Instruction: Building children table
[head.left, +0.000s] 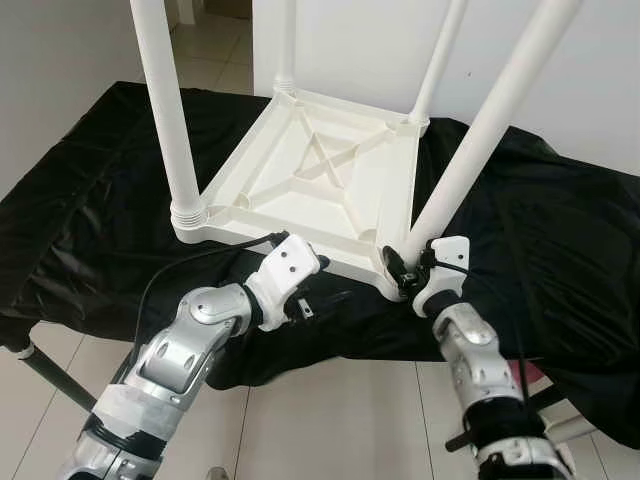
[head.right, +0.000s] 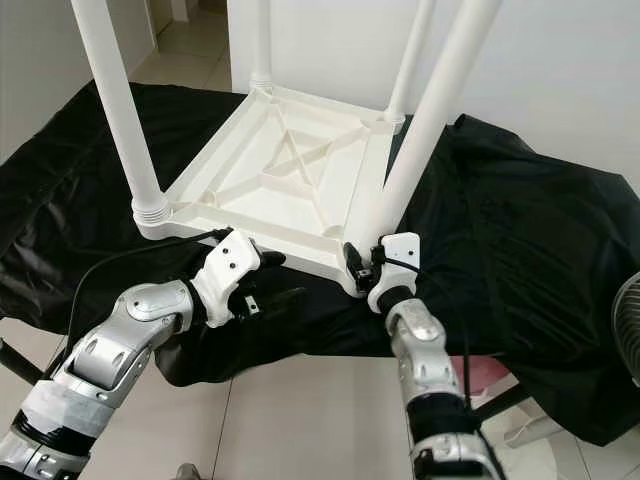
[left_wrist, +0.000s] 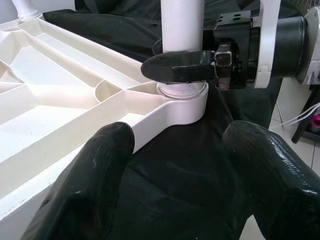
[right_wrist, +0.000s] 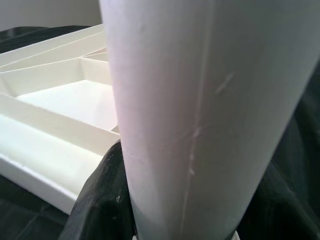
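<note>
Upturned table top (head.left: 320, 175) — four legs up; right pincer (head.left: 402, 268) grips one leg (head.left: 470, 150), left pincer (left_wrist: 175, 180) wide.

white plastic table (head.left: 310, 165) with white legs, black cloth (head.left: 90, 190) beneath (plain, no pattern), pale floor tiles (head.left: 330, 420).

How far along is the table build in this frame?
All four legs stand in the corner sockets of the upturned white tabletop on the black cloth. In hand: the right gripper is clamped on the near-right leg at its base. The left gripper hovers open by the near edge. Left: flipping it upright.
</note>
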